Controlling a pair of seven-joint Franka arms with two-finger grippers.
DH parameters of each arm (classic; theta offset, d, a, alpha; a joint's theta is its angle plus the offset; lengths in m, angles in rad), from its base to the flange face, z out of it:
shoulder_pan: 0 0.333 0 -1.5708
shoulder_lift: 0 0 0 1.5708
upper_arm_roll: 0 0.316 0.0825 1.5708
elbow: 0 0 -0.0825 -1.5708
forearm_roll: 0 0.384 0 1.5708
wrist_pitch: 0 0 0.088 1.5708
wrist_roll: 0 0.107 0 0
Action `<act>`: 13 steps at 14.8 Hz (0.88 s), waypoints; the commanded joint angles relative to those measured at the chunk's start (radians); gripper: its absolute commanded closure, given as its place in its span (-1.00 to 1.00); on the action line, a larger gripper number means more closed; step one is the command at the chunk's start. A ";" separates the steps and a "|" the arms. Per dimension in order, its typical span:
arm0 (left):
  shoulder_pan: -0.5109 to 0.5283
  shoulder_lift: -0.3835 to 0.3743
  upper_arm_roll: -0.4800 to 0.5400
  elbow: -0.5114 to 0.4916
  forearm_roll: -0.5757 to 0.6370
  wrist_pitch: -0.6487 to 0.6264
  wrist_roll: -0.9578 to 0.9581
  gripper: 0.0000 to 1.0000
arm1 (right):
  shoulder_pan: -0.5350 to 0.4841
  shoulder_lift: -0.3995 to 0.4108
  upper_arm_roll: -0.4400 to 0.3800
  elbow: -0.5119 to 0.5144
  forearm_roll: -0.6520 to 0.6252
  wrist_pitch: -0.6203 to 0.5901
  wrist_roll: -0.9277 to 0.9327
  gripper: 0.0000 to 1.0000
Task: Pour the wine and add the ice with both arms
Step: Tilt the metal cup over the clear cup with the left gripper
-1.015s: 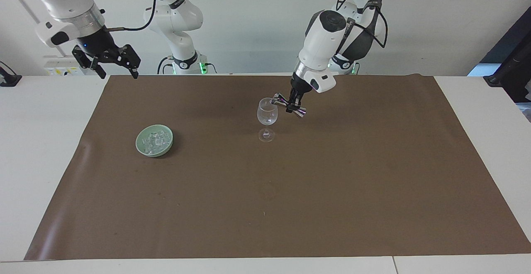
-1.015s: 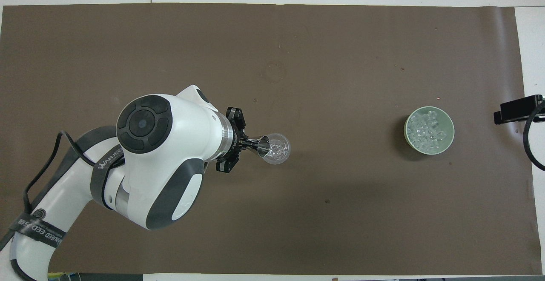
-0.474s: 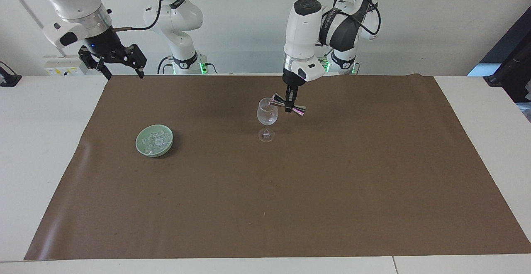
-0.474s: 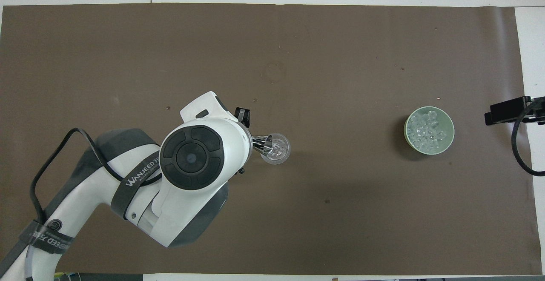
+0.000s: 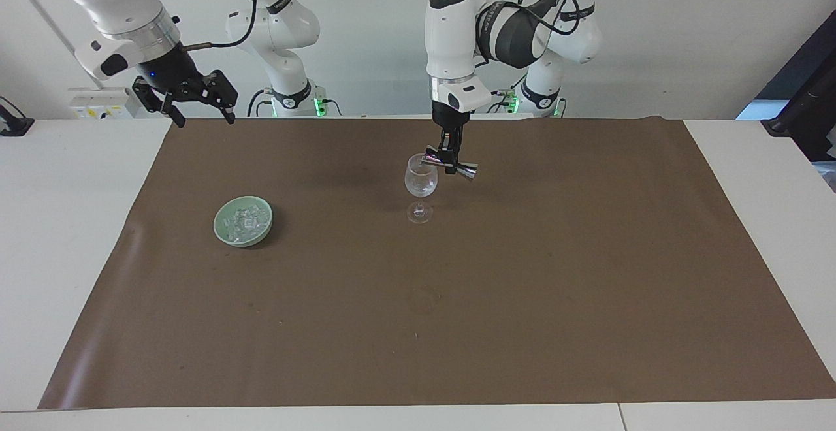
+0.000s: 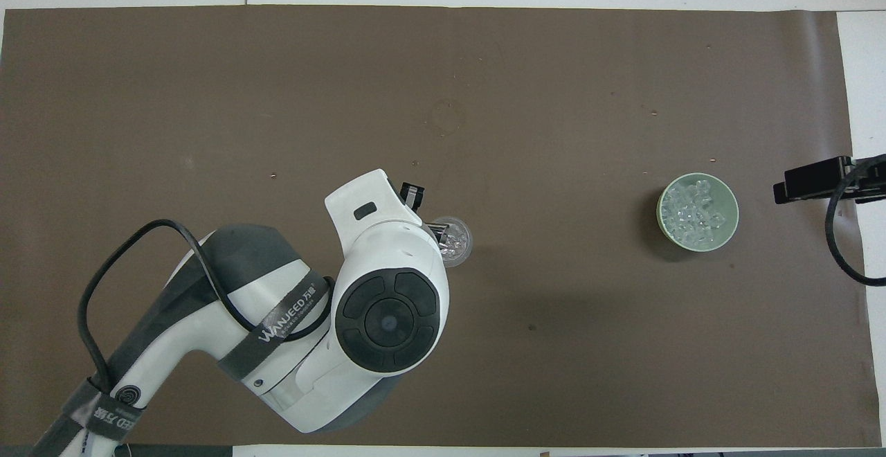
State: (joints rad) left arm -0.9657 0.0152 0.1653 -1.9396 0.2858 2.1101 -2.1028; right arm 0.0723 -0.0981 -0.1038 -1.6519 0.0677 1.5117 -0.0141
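A clear wine glass (image 5: 420,183) (image 6: 457,242) stands upright mid-mat. My left gripper (image 5: 449,157) hangs just above its rim, shut on the waist of a metal jigger (image 5: 450,165). The jigger lies almost level, with one mouth at the rim. From overhead the left arm hides that gripper and most of the jigger. I cannot tell whether any wine is in the glass. The ice (image 5: 245,221) (image 6: 694,211) is heaped in a green bowl (image 5: 217,223) (image 6: 662,211) toward the right arm's end. My right gripper (image 5: 202,116) (image 6: 813,181) hangs open and empty, high over the mat's right side.
A brown mat (image 5: 522,287) (image 6: 554,83) covers most of the white table (image 5: 65,222). Only the glass and the bowl stand on it. The left arm's wrist and elbow tower over the glass.
The left arm's wrist has swung upright over the glass, and the jigger has turned closer to level. The right gripper has drifted slightly toward the middle of the table.
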 commanded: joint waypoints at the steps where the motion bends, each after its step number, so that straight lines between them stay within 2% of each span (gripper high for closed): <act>1: -0.021 -0.006 0.003 0.019 0.056 -0.044 -0.020 1.00 | -0.008 -0.025 0.004 -0.037 0.017 0.030 -0.020 -1.00; 6: -0.033 -0.009 -0.003 0.021 0.118 -0.058 -0.069 1.00 | -0.006 -0.031 0.003 -0.081 0.015 0.088 -0.087 -1.00; 8: -0.033 -0.008 -0.003 0.022 0.118 -0.055 -0.072 1.00 | -0.005 -0.025 0.004 -0.094 0.015 0.111 -0.105 -1.00; 13: -0.015 0.000 -0.001 0.045 0.067 -0.056 -0.065 1.00 | 0.015 -0.032 0.003 -0.212 0.015 0.264 -0.153 -1.00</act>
State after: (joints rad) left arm -0.9824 0.0143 0.1591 -1.9098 0.3717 2.0778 -2.1633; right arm 0.0887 -0.0986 -0.1032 -1.7827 0.0684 1.7080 -0.1281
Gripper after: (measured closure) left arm 0.789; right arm 0.000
